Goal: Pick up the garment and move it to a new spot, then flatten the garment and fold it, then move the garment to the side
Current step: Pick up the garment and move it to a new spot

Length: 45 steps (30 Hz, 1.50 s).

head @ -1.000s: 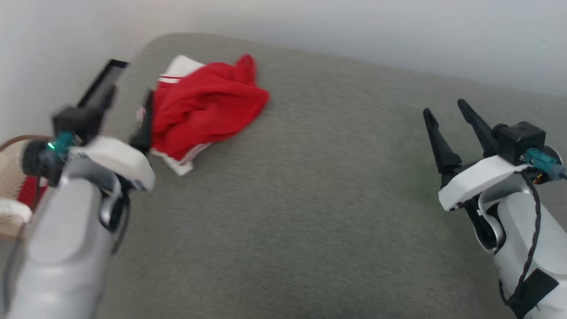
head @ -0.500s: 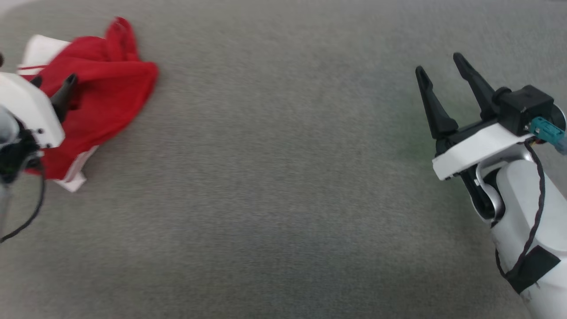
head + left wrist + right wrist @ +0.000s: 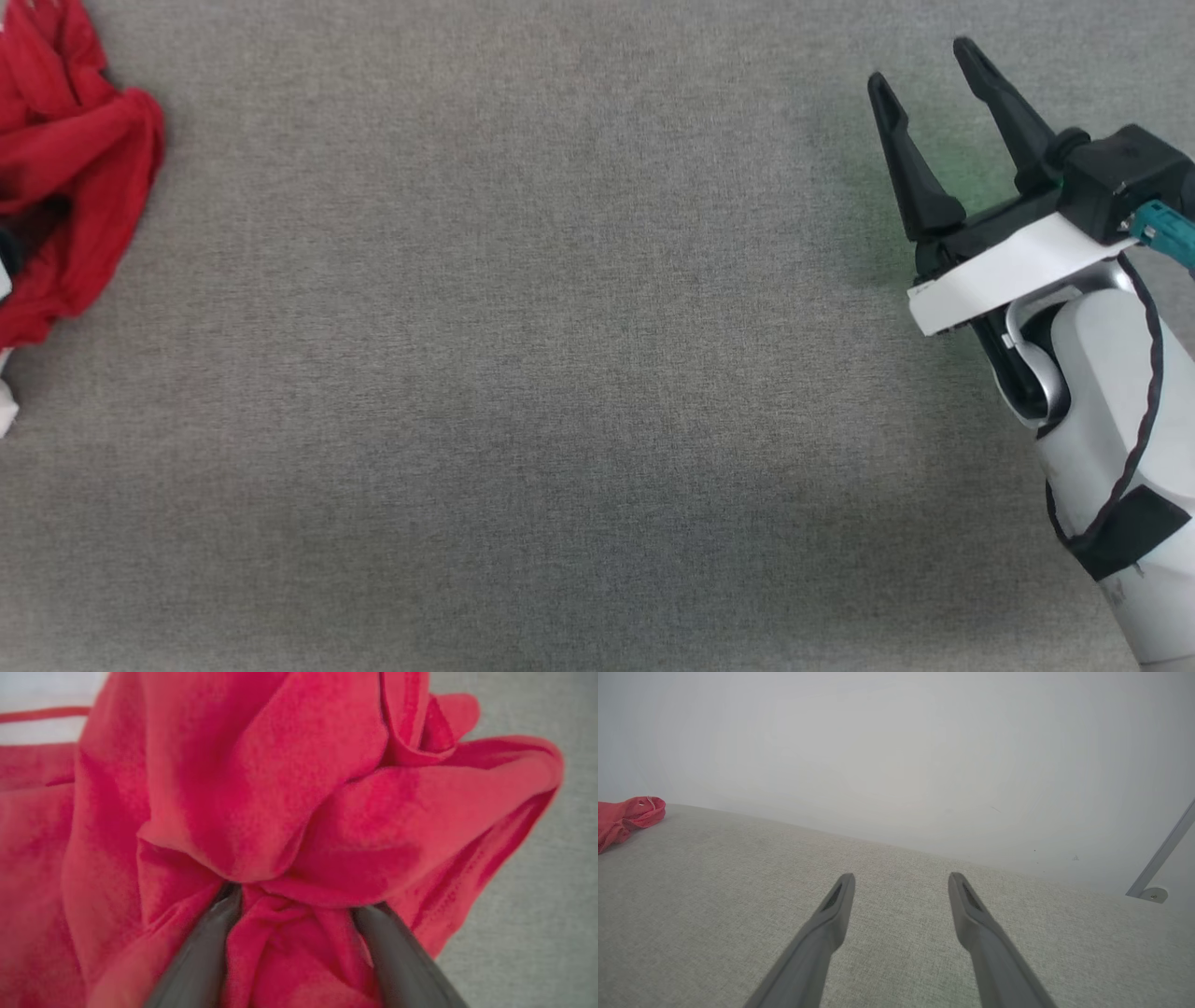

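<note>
The garment (image 3: 75, 177) is a crumpled red heap at the left edge of the head view, lying on the grey cloth surface (image 3: 560, 373). In the left wrist view, red folds of the garment (image 3: 280, 788) are very close, with a strip of white at the top left. My left gripper (image 3: 299, 905) is open, its two fingers pushed into the folds, with a ridge of red cloth between them and the tips hidden under a fold. My right gripper (image 3: 924, 67) is open and bare, hovering far to the right. In its own view the right gripper (image 3: 901, 877) points over the surface, with the garment (image 3: 626, 814) far left.
The grey surface stretches wide between the garment and my right arm. A pale wall (image 3: 896, 742) rises behind the surface's far edge. A slanted metal bar (image 3: 1162, 851) stands at the right of the right wrist view.
The head camera has swung, so the garment now sits at the picture's left edge. My left gripper went from beside the garment to down into its folds. The right gripper stays open.
</note>
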Motion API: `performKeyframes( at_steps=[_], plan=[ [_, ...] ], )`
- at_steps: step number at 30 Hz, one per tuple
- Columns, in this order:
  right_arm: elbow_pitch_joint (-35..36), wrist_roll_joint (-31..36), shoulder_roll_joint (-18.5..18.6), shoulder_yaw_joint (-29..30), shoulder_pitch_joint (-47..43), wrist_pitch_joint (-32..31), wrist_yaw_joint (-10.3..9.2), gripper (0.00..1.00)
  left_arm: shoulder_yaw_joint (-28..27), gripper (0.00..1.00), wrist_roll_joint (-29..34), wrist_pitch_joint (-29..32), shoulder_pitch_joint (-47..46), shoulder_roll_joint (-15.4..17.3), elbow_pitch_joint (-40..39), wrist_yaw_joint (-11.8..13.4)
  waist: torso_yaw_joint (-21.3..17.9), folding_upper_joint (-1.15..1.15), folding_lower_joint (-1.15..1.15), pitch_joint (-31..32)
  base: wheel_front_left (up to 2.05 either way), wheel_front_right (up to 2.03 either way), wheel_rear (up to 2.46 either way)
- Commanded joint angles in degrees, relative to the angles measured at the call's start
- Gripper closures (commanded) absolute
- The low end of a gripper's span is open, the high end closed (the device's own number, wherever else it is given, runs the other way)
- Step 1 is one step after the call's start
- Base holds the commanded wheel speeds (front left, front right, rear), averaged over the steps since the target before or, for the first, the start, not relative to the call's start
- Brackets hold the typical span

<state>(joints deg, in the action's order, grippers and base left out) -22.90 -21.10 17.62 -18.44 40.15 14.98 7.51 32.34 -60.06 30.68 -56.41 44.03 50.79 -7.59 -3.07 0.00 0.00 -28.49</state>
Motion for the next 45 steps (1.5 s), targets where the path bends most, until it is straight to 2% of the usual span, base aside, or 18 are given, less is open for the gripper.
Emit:
performKeyframes(
  at_steps=[1,9,10,11,13,23,33,40,45],
  plan=[
    [0.26,0.43,-0.04,-0.36,0.94,0.26,-0.04,0.0,1.7,0.0,-0.26,0.24,1.65,-1.42,2.11,0.23,-0.21,0.0,0.0,-1.11,0.0,0.0,0.0],
    [0.21,0.7,-0.12,-1.34,2.88,0.26,-0.04,0.0,4.66,0.0,-2.8,-1.48,1.3,-3.69,3.23,0.22,0.01,0.0,0.0,-1.54,0.0,0.0,0.0],
    [0.17,0.68,-0.16,-1.43,2.9,0.26,-0.04,0.0,5.12,0.14,-2.83,-1.62,1.21,-3.72,3.02,0.19,0.03,0.0,0.0,-1.42,0.0,0.0,0.0],
    [0.12,0.66,-0.23,-1.51,2.92,0.26,-0.04,0.0,5.47,0.52,-3.32,-1.61,1.05,-3.58,2.82,0.19,0.03,0.0,0.0,-1.26,0.0,0.0,0.0],
    [0.06,0.62,-0.31,-1.58,2.92,0.26,-0.04,0.0,6.09,1.0,-4.32,-1.81,0.85,-3.28,1.86,0.17,0.03,0.0,0.0,-0.88,0.0,0.0,0.0],
    [-0.78,0.08,-1.11,-0.94,0.59,0.26,-0.04,0.0,10.42,1.0,-2.95,-12.81,-1.18,0.49,-0.49,0.13,0.75,0.0,0.0,4.22,0.0,0.0,0.0],
    [-0.94,-1.09,-2.93,1.1,-2.99,0.26,-0.04,0.0,16.65,1.0,-4.26,-18.16,-3.88,2.77,-9.01,0.17,0.04,0.0,0.0,10.95,0.0,0.0,0.0],
    [-0.36,-2.14,-3.73,3.78,-5.96,0.26,-0.04,0.0,21.86,1.0,-5.16,-20.02,-7.13,2.64,-19.41,0.17,-2.2,0.0,0.0,13.04,0.0,0.0,0.0],
    [0.61,-2.41,-4.41,5.82,-7.13,0.26,-0.04,0.0,25.97,1.0,-6.33,-18.63,-10.41,0.19,-28.23,0.17,-4.42,0.0,0.0,13.01,0.0,0.0,0.0]
  ],
)
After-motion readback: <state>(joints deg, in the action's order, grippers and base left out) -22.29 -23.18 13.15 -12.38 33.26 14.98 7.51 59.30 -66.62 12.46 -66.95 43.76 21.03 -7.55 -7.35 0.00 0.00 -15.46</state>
